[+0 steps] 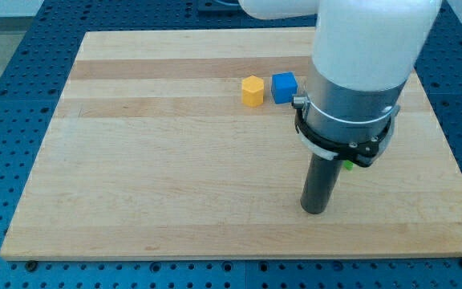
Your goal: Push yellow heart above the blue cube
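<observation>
A blue cube [284, 87] sits on the wooden board [151, 160] near the view's top, right of centre. A yellow block [252, 91] stands just to its left, almost touching it; its shape looks more like a hexagon than a heart. My tip [314, 210] rests on the board well below both blocks and a little to the right of the blue cube. A small bit of green [347, 166] shows behind the rod's right side, mostly hidden by the arm. No yellow heart can be made out; the arm covers part of the board's right side.
The board lies on a blue perforated table [6, 120]. The large white and grey arm body [359, 72] hangs over the board's upper right and hides what lies beneath it.
</observation>
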